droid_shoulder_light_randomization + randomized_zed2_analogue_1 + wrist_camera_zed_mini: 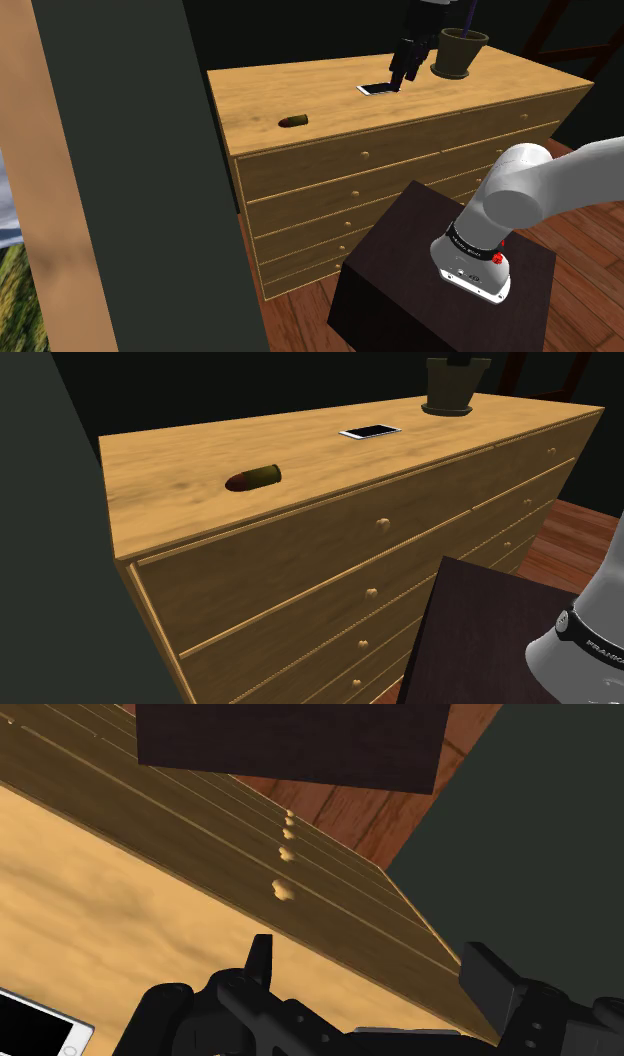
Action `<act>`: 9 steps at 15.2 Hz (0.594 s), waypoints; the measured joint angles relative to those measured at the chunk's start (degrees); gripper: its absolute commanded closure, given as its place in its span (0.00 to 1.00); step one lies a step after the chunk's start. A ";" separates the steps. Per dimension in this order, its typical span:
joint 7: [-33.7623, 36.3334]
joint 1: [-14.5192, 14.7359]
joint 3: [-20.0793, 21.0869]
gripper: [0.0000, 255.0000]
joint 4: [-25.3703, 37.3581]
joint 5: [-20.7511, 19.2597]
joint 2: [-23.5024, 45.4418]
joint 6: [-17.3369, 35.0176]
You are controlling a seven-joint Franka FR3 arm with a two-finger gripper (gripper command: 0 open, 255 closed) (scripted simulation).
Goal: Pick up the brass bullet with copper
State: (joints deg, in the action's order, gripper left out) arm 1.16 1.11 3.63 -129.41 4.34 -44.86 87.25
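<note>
A wide wooden dresser (330,95) stands ahead, its pale top grained and its front cut into rows of drawers with small round knobs (382,524); a phone (378,88) lies flat on the top, screen up, towards the back; near it, at the shoulder view's right, sits a dark pot (459,52) on a saucer, a thin stem rising from it; phone and pot are apart, not touching; the floor (590,230) below is reddish-brown planks; a dark green panel (130,170) rises close by at the shoulder view's left, a tan post (40,200) just beside it; a patch of grass (15,300) shows beyond that post.
</note>
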 measured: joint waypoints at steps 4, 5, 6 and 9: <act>-4.77 1.30 -0.79 0.00 1.51 -1.21 4.66 2.80; -6.80 1.92 -0.98 0.00 1.73 -1.61 6.51 4.25; -9.00 2.49 -1.27 0.00 2.45 -2.10 8.66 5.55; -15.55 4.26 -1.90 0.00 4.65 -3.36 14.23 8.59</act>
State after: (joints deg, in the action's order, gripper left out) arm -14.40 5.37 1.73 -124.76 0.98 -30.63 95.83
